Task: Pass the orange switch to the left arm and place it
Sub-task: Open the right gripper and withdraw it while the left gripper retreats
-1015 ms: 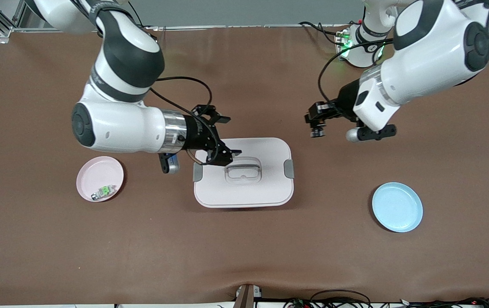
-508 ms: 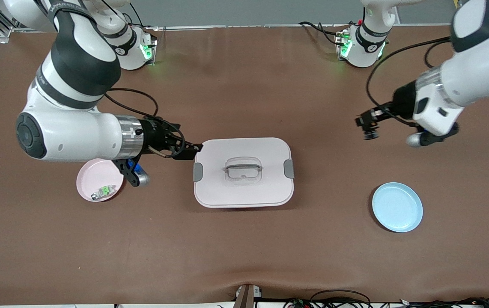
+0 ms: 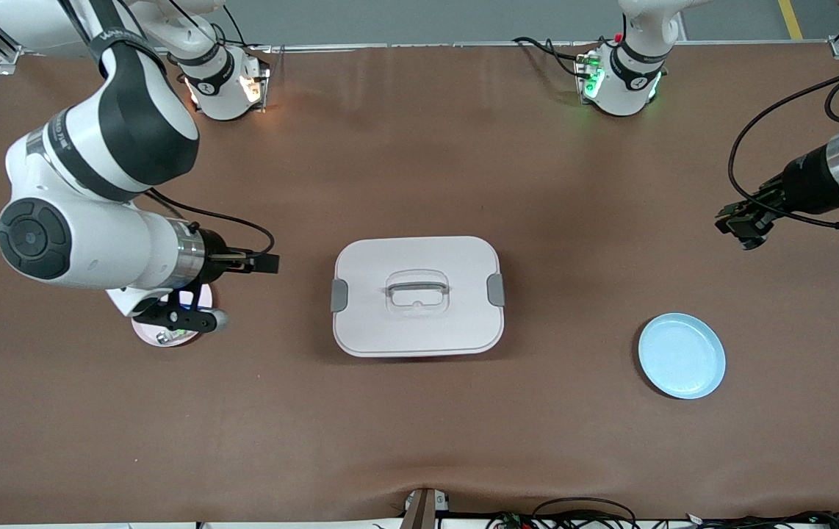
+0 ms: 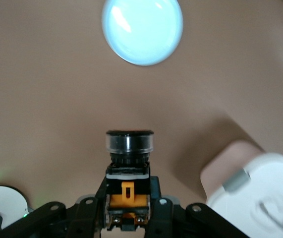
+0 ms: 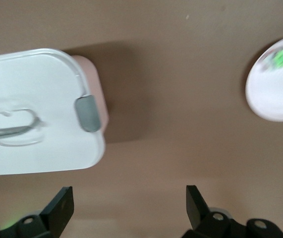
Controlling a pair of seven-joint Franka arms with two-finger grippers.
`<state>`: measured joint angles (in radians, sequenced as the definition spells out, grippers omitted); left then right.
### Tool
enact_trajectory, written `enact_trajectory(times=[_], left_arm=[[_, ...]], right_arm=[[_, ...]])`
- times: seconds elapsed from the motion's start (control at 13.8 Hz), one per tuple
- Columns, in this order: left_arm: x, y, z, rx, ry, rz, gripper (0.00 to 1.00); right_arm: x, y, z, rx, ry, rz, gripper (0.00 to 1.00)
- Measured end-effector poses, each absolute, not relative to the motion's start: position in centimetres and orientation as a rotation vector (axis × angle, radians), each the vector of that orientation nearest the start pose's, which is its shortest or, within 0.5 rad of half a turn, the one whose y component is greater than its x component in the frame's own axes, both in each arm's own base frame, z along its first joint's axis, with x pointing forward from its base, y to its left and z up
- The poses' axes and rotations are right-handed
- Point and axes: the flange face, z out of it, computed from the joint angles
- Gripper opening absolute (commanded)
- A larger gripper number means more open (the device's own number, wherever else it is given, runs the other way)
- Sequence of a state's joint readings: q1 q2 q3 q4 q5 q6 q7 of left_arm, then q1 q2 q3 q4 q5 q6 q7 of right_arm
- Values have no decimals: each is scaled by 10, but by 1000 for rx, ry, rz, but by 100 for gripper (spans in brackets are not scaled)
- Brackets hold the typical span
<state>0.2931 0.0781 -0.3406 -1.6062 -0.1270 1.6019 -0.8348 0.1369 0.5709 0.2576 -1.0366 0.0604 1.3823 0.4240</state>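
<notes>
Orange switch (image 4: 128, 173) is clamped in the left end effector (image 4: 128, 218) above the counter (image 3: 574, 184), near the blue plate (image 3: 682, 355). Right end effector (image 5: 126, 203) is spread wide, unloaded, beside the box (image 3: 417, 295).

front view: high, facing both bases, whole table (image 3: 419, 441).
left wrist view: looks down, seemingly tilted.
right wrist view: looks down.
shared: box (image 3: 417, 295) (image 4: 260, 198) (image 5: 37, 114).

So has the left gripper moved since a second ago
Yes. The left gripper, shut on the orange switch, has pulled away from the box toward the left arm's end of the table, past the blue plate.
</notes>
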Motion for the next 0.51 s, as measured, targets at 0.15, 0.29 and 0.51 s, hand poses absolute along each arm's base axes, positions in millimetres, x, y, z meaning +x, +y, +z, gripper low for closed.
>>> enact_trajectory(times=[0.15,0.29,0.51], left_arm=[[579,-18,568,-2911,-1391,182,19],[587,3,556,-2812,-1541,151,19],[606,18,523,-2643,-1739,95,19]], right_arm=[[651,208,518,-3041,-101,361,100],[657,177,529,-3034,-211,320,100],[664,117,547,-3051,-322,258,100]])
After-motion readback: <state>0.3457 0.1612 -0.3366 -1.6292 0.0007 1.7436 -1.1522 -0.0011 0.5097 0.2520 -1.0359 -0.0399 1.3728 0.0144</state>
